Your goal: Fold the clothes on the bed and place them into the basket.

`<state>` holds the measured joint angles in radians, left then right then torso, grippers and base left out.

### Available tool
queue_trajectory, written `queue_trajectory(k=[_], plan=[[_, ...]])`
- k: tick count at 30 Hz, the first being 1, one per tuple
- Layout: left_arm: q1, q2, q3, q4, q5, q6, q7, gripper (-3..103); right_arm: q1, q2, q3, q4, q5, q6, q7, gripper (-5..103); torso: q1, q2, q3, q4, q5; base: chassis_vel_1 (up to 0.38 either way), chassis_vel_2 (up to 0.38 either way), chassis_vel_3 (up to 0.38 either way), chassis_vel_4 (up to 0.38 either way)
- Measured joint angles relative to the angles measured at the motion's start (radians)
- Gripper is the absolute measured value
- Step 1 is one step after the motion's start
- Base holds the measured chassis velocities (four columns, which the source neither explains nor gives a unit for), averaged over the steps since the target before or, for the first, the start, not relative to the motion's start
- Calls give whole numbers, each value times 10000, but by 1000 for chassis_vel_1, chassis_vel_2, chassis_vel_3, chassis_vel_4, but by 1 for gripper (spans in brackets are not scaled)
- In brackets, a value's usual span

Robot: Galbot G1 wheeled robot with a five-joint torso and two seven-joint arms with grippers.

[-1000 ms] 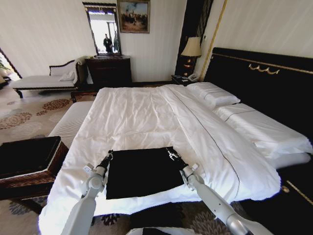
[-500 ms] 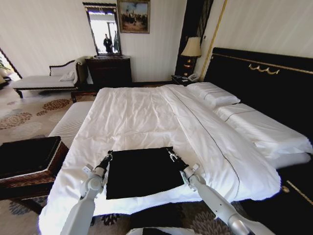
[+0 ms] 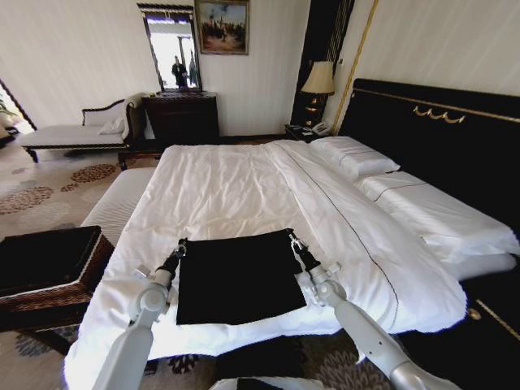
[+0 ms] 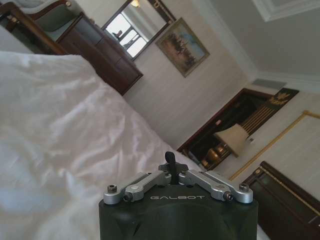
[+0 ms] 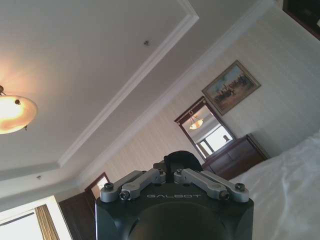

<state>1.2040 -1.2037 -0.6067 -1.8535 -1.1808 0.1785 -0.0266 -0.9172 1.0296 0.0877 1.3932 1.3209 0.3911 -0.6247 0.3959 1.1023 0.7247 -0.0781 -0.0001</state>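
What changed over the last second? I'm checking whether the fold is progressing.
Both grippers, left and right, rose, and the T-shirt's far corners are now up off the bed. The left grip held, and the right gripper closed on its corner. The basket stayed put.

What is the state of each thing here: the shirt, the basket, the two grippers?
Black T-shirt: held up by its far corners over the white bed.
Dark brown woven wicker basket: nothing visible inside.
Left gripper: shut on one corner.
Right gripper: shut on the other corner.
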Motion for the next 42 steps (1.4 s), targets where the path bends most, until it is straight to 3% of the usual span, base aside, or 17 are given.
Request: queue_trajectory(k=[5, 21, 23, 25, 26, 28, 29, 32, 35, 37, 38, 41, 42], plan=[[77, 460, -251, -1186, -599, 6, -84, 1, -148, -349, 215, 1338, 9, 228, 291, 2, 2, -1, 1, 4, 2, 0, 0, 0, 0], [1396, 417, -882, -3297, -861, -1, -293, 1, -1905, -685, 1108, 3887, -934, 719, 680, 2, 1, 0, 0, 1, 1, 0, 0, 0, 0], [2030, 384, -1050, -3993, -788, -49, -409, 1, -2585, -680, 1384, 4535, -1446, 864, 1455, 2, 1, -1, 1, 3, 0, 0, 0, 0, 0], [2232, 378, -1101, -4202, -736, -69, -471, 1, -2783, -675, 1454, 4700, -1583, 887, 1670, 2, 2, -1, 0, 4, 1, 0, 0, 0, 0], [2846, 369, -1272, -4821, -615, -121, -613, 1, -3537, -665, 1704, 5364, -2170, 927, 2414, 2, 1, -1, 1, 0, 2, 0, 0, 0, 0], [3618, 369, -1622, -5514, -593, -153, -755, 1, -4382, -677, 2050, 6252, -2761, 930, 3177, 2, 1, 0, 1, 0, 4, 0, 0, 0, 0], [3618, 369, -1622, -5514, -593, -153, -755, 1, -4382, -677, 2050, 6252, -2761, 930, 3177, 2, 1, 0, 1, 0, 4, 0, 0, 0, 0], [5123, 367, -2475, -6506, -1052, -241, -1246, 1, -5769, -733, 3005, 7976, -3405, 930, 4315, 2, -3, 3, -2, 3, 4, 0, 0, 0, 0], [5633, 325, -2705, -6584, -1274, -244, -1648, 1, -6211, -756, 3389, 8678, -3583, 922, 4894, 2, -2, 3, -1, 2, -2, 0, 0, 0, 0], [5774, 269, -2834, -6591, -1456, -162, -2223, 1, -6381, -817, 3601, 9389, -3708, 706, 5903, 2, -1, 3, -1, 2, 0, 0, 0, 0, 0], [5774, 269, -2834, -6591, -1456, -162, -2223, 1, -6381, -817, 3601, 9389, -3708, 706, 5903, 2, -1, 3, -1, 2, 0, 0, 0, 0, 0], [4773, 379, -2596, -6580, -1603, 301, -3125, 1, -5746, -935, 3432, 9925, -3895, -207, 7703, 2, -1, 2, 0, -1, -4, 0, 0, 0, 0], [4773, 379, -2596, -6580, -1603, 301, -3125, 1, -5746, -935, 3432, 9925, -3895, -207, 7703, 2, -1, 2, 0, -1, -4, 0, 0, 0, 0]])
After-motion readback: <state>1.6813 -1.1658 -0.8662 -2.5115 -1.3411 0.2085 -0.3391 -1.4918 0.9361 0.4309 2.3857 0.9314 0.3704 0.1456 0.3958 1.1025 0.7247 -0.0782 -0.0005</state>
